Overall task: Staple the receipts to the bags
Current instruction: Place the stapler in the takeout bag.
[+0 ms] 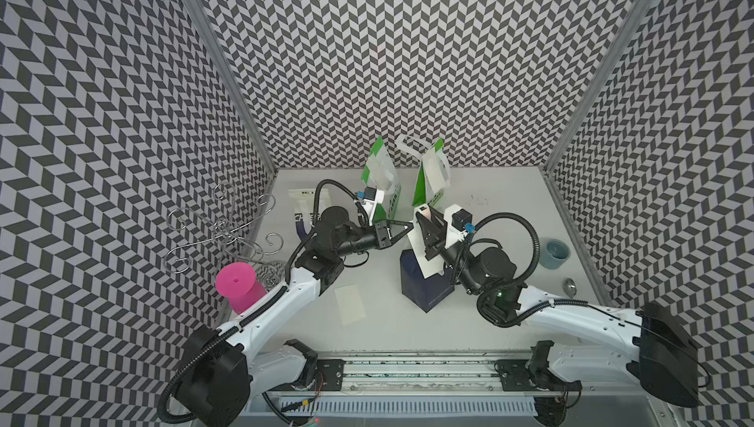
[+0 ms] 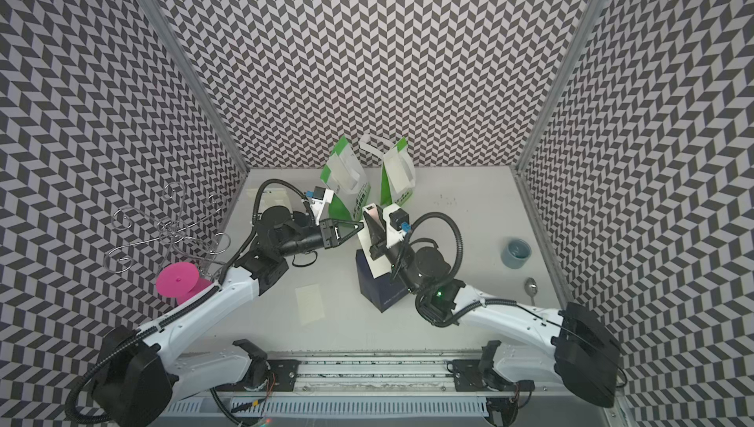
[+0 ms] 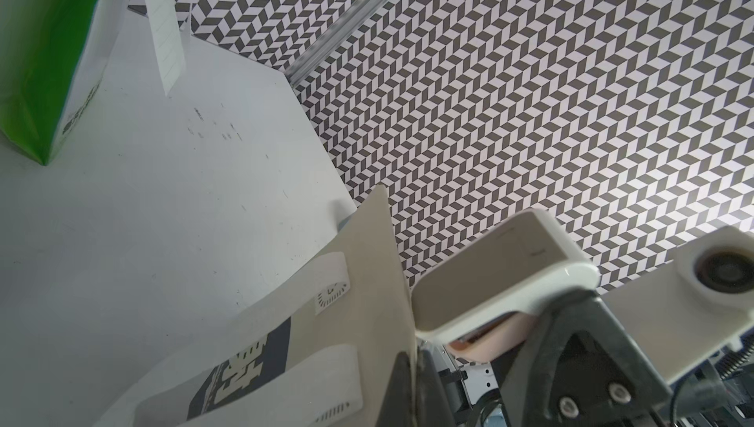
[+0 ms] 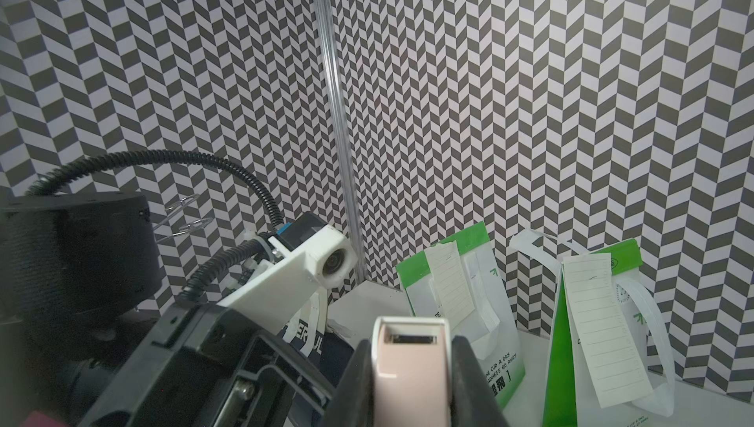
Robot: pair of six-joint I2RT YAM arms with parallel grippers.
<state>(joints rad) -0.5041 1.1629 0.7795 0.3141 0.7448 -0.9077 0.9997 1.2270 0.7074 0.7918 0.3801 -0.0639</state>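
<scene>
Navy bag [image 1: 424, 286] pinched in closed left jaws, right jaws clamping pink stapler [image 4: 408, 384], green bag [image 4: 502, 335] lettered "CUP A DAY"

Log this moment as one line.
left gripper: shut on navy bag top edge | right gripper: shut on stapler, beside that edge | green bags: receipts hanging in front | loose receipt: flat on table

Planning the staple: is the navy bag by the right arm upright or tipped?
Upright: the navy bag hangs from the left gripper, top edge up.
</scene>
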